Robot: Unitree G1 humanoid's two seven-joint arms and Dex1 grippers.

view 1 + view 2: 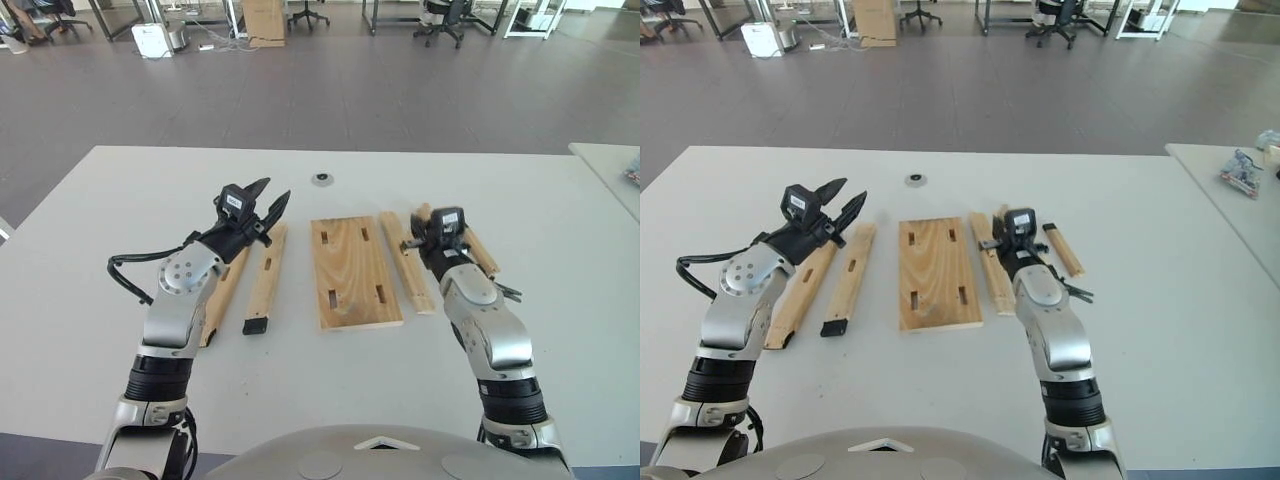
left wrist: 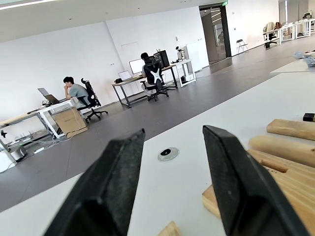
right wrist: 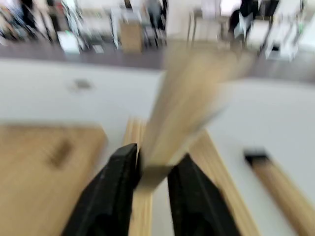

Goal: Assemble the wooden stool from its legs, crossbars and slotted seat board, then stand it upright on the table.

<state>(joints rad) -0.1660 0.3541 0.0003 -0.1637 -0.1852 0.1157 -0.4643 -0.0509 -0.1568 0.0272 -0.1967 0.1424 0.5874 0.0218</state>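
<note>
The slotted seat board [image 1: 355, 270] lies flat in the middle of the white table [image 1: 120, 200]. Two wooden legs [image 1: 266, 275] lie to its left, both with black feet [image 1: 255, 325]. My left gripper [image 1: 268, 195] hovers open over their far ends, and the left wrist view shows its fingers [image 2: 231, 172] spread with nothing between them. To the board's right lie more legs [image 1: 408, 265]. There my right gripper [image 3: 152, 162] is shut on a wooden piece [image 3: 192, 93] that sticks out beyond the fingers, blurred in the right wrist view.
A round cable grommet [image 1: 321, 179] sits in the table beyond the board. A second table [image 1: 1240, 200] with small items stands off to the right. Open floor and office furniture lie beyond the far edge.
</note>
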